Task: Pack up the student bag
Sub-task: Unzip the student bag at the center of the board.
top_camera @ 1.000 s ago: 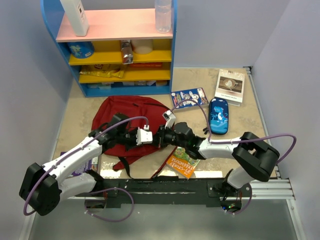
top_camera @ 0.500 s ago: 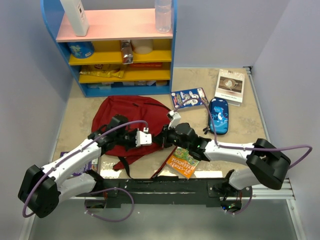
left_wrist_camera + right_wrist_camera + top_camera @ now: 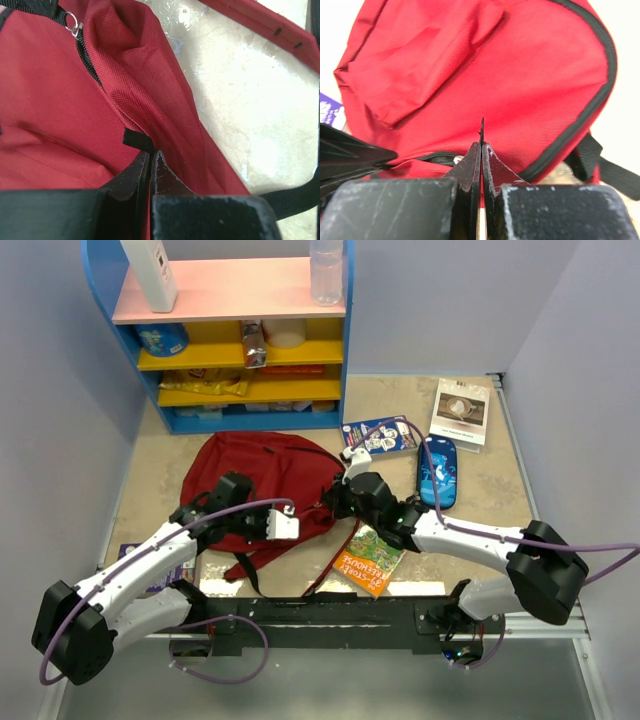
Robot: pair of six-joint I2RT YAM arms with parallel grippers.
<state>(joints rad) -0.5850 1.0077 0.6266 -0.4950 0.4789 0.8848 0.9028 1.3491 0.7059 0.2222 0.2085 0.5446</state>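
Note:
The dark red student bag (image 3: pixel 262 472) lies flat on the table's middle left. My left gripper (image 3: pixel 292 527) is at its near side. In the left wrist view the left gripper (image 3: pixel 150 152) is shut on a fold of the bag's red fabric (image 3: pixel 150 95) beside a small black tab (image 3: pixel 137 139). My right gripper (image 3: pixel 335 502) is at the bag's right edge. In the right wrist view the right gripper (image 3: pixel 481 144) is shut on a thin black pull tab (image 3: pixel 481 131) in front of the bag (image 3: pixel 485 65). A zipper line (image 3: pixel 86 56) runs nearby.
An orange book (image 3: pixel 370 561) lies under the right arm. A blue book (image 3: pixel 378 435), a blue pencil case (image 3: pixel 437 471) and a white book (image 3: pixel 460 412) lie at the far right. A purple book (image 3: pixel 165 570) lies near left. A blue shelf unit (image 3: pixel 240 340) stands at the back.
My left gripper has closed on the bag's fabric. My right gripper has moved slightly farther and right with the tab, and its arm has stretched out to the right.

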